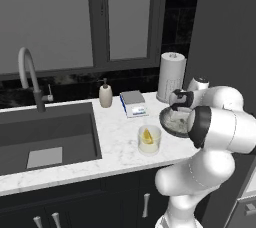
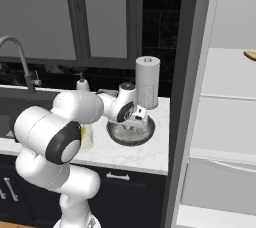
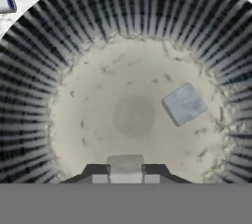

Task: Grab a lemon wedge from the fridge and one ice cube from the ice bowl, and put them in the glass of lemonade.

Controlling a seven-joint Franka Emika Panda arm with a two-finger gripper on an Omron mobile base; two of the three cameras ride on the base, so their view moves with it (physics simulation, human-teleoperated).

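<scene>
The ice bowl [image 3: 44,95] sits on the white marble bench [image 1: 117,147], just in front of the paper-towel roll [image 1: 170,76]. The claw [image 3: 125,178] reaches down inside it, clamped on a pale ice cube [image 3: 125,163], while another cube [image 3: 184,104] lies loose on the bowl's floor. Near the bowl's left stands the glass of lemonade [image 1: 149,140] with the lemon wedge [image 1: 147,135] in it; the fridge [image 2: 225,122] stands open to the right.

Ice bowl [image 3: 44,70]: dark ribbed wall, matt, with a rough, mottled pale floor; the ice cube [image 3: 183,103] at 3 o'clock looks smooth and frosted grey. Counter [image 1: 117,144]: white veined marble, polished. Glass of lemonade [image 1: 149,139]: clear, glossy.
</scene>
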